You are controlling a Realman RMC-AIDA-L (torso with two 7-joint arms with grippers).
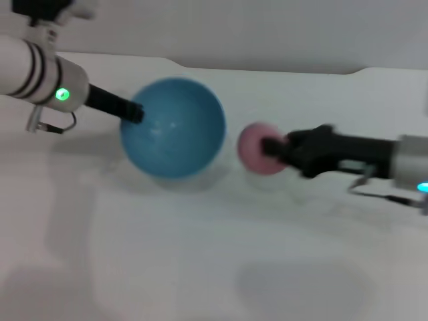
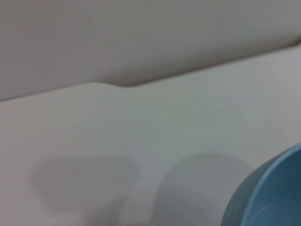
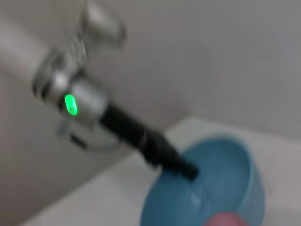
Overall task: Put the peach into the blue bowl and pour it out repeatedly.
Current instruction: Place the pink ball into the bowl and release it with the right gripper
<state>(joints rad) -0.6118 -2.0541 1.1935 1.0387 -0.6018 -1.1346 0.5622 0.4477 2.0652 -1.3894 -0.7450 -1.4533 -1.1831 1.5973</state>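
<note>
The blue bowl (image 1: 174,127) is held up off the white table, tilted so its plain empty inside faces the head camera. My left gripper (image 1: 134,112) is shut on the bowl's left rim. The pink peach (image 1: 261,148) hangs just right of the bowl, apart from it, held by my right gripper (image 1: 275,148), whose black fingers are shut on its right side. In the left wrist view only a piece of the bowl (image 2: 268,197) shows. In the right wrist view the bowl (image 3: 211,188), my left gripper (image 3: 186,168) on its rim and the top of the peach (image 3: 228,220) show.
The white table (image 1: 200,254) spreads below both arms, with shadows of the bowl and peach on it. A pale wall stands behind its far edge (image 1: 267,67).
</note>
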